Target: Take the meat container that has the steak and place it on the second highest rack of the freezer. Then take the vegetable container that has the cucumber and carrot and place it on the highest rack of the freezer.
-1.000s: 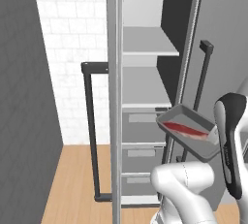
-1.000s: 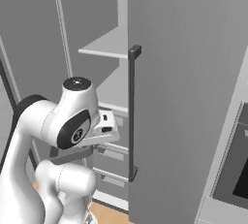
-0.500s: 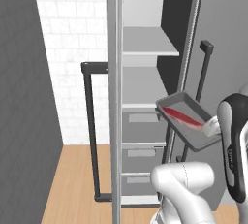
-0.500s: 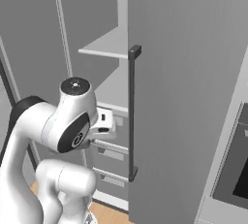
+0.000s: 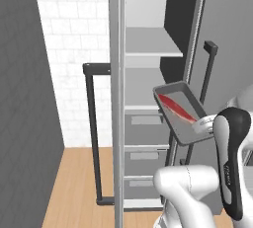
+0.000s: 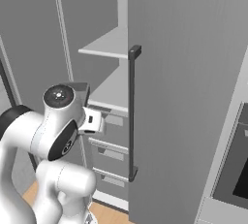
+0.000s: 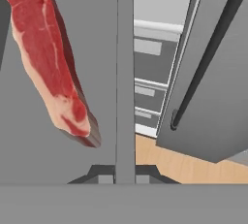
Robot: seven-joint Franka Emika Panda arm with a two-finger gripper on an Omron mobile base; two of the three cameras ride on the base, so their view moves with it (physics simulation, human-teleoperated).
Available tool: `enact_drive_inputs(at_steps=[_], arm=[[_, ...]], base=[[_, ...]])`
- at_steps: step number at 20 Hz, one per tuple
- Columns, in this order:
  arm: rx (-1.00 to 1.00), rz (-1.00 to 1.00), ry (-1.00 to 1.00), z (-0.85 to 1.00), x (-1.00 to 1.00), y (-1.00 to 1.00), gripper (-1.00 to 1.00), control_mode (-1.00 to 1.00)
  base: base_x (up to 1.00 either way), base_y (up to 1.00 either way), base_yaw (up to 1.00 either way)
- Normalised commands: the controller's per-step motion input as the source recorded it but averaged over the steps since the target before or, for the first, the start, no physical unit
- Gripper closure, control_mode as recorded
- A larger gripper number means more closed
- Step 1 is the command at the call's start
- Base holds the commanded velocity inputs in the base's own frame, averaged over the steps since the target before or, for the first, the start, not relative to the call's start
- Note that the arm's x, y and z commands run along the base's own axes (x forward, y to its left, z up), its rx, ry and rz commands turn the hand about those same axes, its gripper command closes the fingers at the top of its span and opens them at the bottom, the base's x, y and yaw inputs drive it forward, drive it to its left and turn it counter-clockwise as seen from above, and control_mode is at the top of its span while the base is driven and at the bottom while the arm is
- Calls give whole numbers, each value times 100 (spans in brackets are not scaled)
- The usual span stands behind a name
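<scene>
Steak (image 5: 177, 107) is lying along the floor of the meat container (image 5: 185, 130), running from its far-left corner toward the near-right edge, and the gripper (image 5: 207, 125) is clamping that container by its near-right rim, jaws narrowed tight on the wall. In the hand view the steak (image 7: 48, 58) is filling the upper left of the tray floor, with the tray's raised edge (image 7: 125, 72) cutting straight up the middle.

Compared with a second ago, the container is sitting higher and further left in the left base view: it is climbing from beside the drawers (image 5: 143, 123) up to the level of the lower shelf board (image 5: 141, 91), and it is tipping so its far end is pointing toward the open freezer (image 5: 148, 49). The steak is staying put on the tray through the lift.

That means the first half of the job is well under way, by my reading: the tray is being carried, not yet placed. The second highest rack is looking like that lower board, just beyond the tray's far-left corner, with the highest rack (image 5: 150, 44) above it. The next move probably calls for levelling the tray and pushing it in past the door frame (image 5: 116, 98).
</scene>
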Motion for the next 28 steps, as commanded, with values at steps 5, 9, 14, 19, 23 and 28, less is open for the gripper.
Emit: enact_drive_inputs(at_steps=[5,9,14,19,23,28], arm=[[0,-13,-1,0,11,2,100,-100],[0,-9,0,-3,5,0,100,-100],[0,-2,-1,-58,29,2,100,-100],[0,-2,-5,-62,27,4,100,-100],[0,-4,-4,-48,30,0,100,-100],[0,-6,-6,-26,36,1,100,-100]], base=[[0,0,0],[0,0,0],[0,0,0],[0,0,0],[0,0,0],[0,0,0]])
